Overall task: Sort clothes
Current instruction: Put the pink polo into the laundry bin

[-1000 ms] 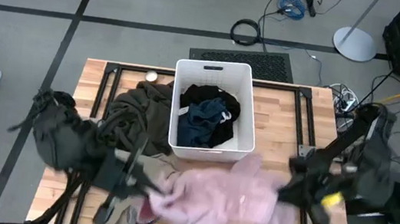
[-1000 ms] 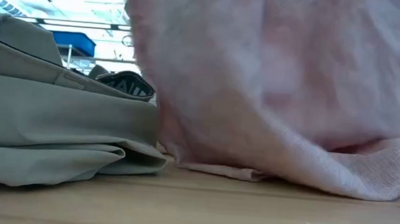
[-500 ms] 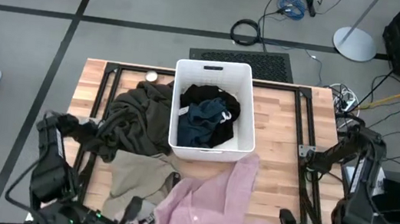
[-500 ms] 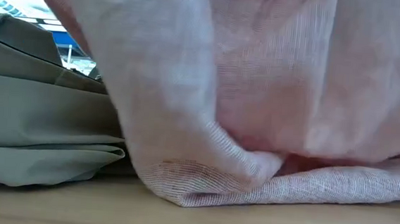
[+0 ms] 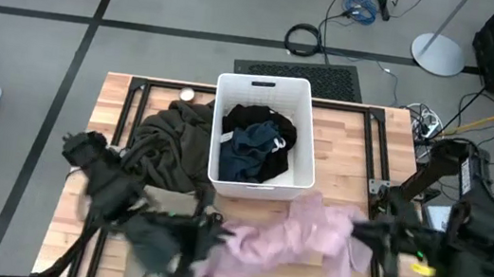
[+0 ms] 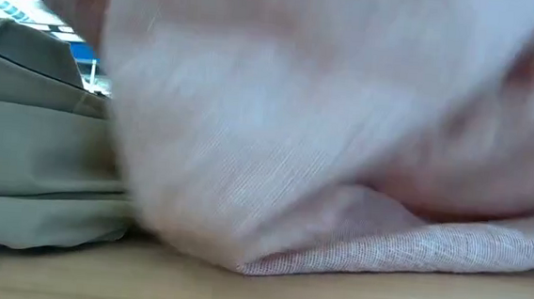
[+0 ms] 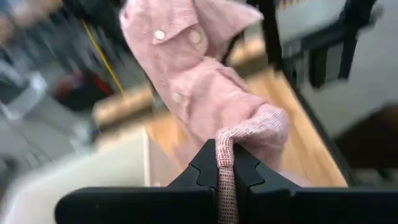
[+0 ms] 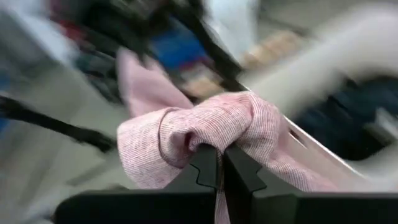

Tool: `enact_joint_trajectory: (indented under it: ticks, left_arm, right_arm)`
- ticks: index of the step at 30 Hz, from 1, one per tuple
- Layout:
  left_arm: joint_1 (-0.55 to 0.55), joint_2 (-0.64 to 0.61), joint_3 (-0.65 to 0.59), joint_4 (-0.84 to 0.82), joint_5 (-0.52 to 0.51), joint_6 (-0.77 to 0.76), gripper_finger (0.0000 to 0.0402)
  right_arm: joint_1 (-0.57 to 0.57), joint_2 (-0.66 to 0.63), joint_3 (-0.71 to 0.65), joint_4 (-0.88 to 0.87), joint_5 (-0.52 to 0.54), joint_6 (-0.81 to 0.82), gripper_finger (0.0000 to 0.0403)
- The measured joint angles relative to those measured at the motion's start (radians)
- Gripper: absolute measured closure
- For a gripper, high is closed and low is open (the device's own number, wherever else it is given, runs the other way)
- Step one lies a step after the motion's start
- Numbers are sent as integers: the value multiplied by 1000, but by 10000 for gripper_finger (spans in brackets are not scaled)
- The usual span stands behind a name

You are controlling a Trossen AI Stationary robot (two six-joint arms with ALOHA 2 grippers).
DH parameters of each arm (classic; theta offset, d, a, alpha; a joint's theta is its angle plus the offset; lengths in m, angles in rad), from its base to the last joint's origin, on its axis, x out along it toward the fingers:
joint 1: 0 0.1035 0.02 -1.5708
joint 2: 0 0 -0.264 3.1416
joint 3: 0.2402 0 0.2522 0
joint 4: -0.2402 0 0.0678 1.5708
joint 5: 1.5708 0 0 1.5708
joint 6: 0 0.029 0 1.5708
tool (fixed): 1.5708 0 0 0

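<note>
- One pale pink shirt [image 5: 286,242], stretched across the table's front edge, with three small buttons visible on it in the left wrist view.
- One dark olive garment [image 5: 168,142], heaped left of the bin.
- One beige garment [image 5: 164,206], folded at front left.
- Two garments inside the bin: one black garment [image 5: 259,119], one navy-teal garment [image 5: 248,148].
- One white plastic bin [image 5: 268,88].
- One wooden table [image 5: 342,142].
- Two grippers: left gripper [image 5: 204,245], right gripper [image 5: 367,229].
</note>
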Motion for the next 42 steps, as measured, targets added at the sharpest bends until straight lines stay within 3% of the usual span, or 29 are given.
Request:
enact_joint_trajectory:
  ticks: [2,4,13,20,26,32,37,42]
  left_arm:
    - [49,2,-69,-22,83,-69,394]
    - [83,5,-168,14,151,-93,394]
    - [166,8,-606,341,364,-103,394]
    - [237,6,-803,531,498,-201,394]
    - [257,6,-897,607,573,-227,386]
    - [256,6,-921,625,576,-235,379]
    - [237,6,-921,659,625,-155,369]
    - [217,6,-921,676,629,-114,327]
  right_arm:
    - [-29,-3,-58,-196,-88,279,403]
    - [-50,-5,-156,-223,-178,446,403]
    - [-95,12,-618,120,-392,671,403]
    - [-142,12,-883,425,-411,738,403]
    - [-178,12,-1006,745,-403,628,395]
    - [-198,12,-1009,924,-310,366,370]
    - [-221,16,-1009,1076,-368,161,313]
    - [-250,59,-1009,1129,-437,34,227]
